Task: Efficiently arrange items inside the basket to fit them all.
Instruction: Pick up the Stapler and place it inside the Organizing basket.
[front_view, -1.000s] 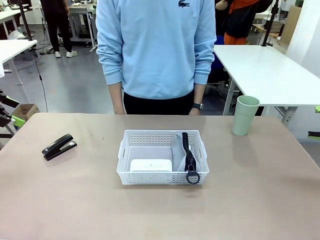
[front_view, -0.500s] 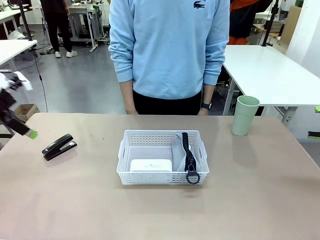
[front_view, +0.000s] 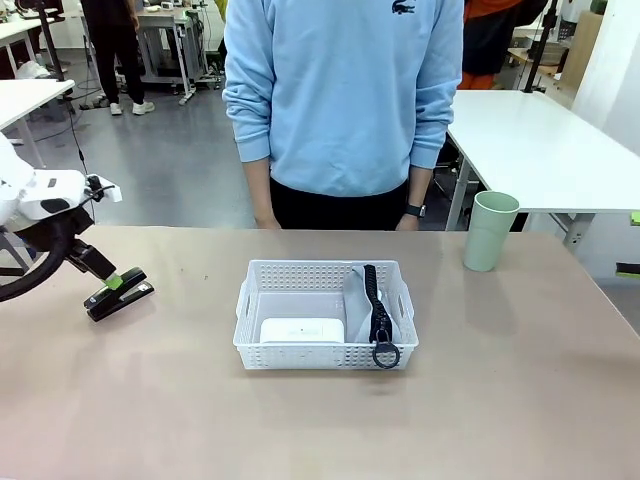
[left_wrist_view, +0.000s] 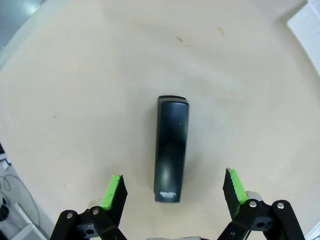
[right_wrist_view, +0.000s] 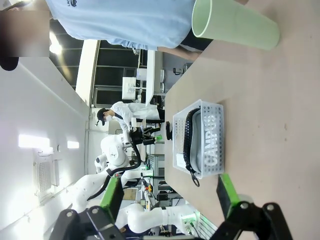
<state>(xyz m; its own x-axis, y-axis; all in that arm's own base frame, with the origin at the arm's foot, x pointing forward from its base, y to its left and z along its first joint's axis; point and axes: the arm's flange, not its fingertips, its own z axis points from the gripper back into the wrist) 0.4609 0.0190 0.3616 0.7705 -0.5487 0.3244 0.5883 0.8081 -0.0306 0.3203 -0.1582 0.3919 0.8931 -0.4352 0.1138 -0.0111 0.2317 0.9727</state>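
Observation:
The black stapler (front_view: 120, 295) lies on the table at the left. My left gripper (front_view: 108, 278) hangs just above it, open. In the left wrist view the stapler (left_wrist_view: 171, 147) lies lengthwise between the green fingertips (left_wrist_view: 114, 191), untouched, under the left gripper (left_wrist_view: 174, 189). The white basket (front_view: 300, 268) sits mid-table and holds the white flat box (front_view: 302, 330) at its front left and the grey pouch (front_view: 362, 300) on edge along its right side. The pale green cup (front_view: 490, 230) stands upright at the back right. My right gripper (right_wrist_view: 168, 192) is open and empty, well away from the cup (right_wrist_view: 235, 25), the basket (right_wrist_view: 176, 131) and the "CAMPUS" pouch (right_wrist_view: 210, 145).
A person in a light blue sweatshirt (front_view: 345, 100) stands at the far edge, hands down behind the table. Bare tabletop (front_view: 320, 430) lies in front of the basket and between basket and stapler. White tables stand behind on both sides.
My left arm has swung in from the left edge and lowered its open gripper over the stapler. The person has shifted slightly to the right. Basket, cup and stapler have not moved.

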